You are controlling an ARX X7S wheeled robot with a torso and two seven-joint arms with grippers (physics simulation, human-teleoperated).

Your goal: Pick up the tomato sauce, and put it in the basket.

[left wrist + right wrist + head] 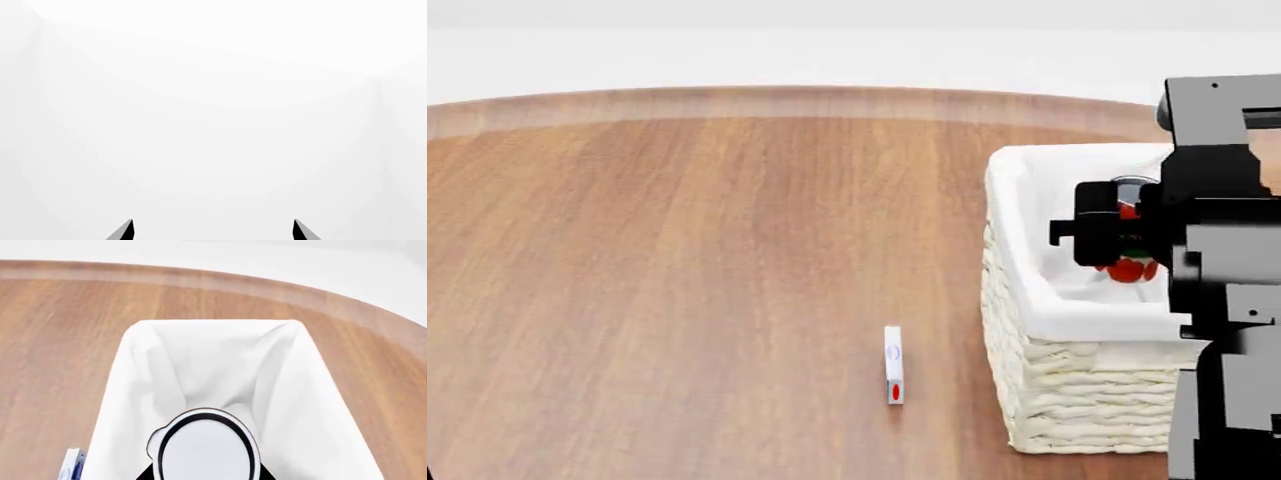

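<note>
The right jaws are gripping the tomato sauce, closed on it directly above the basket interior. The left jaws are standing open, holding nothing.

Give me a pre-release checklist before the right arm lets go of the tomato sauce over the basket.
1. Tomato sauce in the right gripper: ok, the can sits at the gripper, its top at the bottom centre of the right wrist view.
2. Can over the basket opening, inside the rim: ok in both views.
3. Basket lining below the can free of other things: ok as far as it shows.
4. Height of the can above the basket floor: cannot tell.
5. Small white item on the table stands apart from the basket: ok.
6. Left gripper away from the basket: ok, open, facing blank white.
</note>
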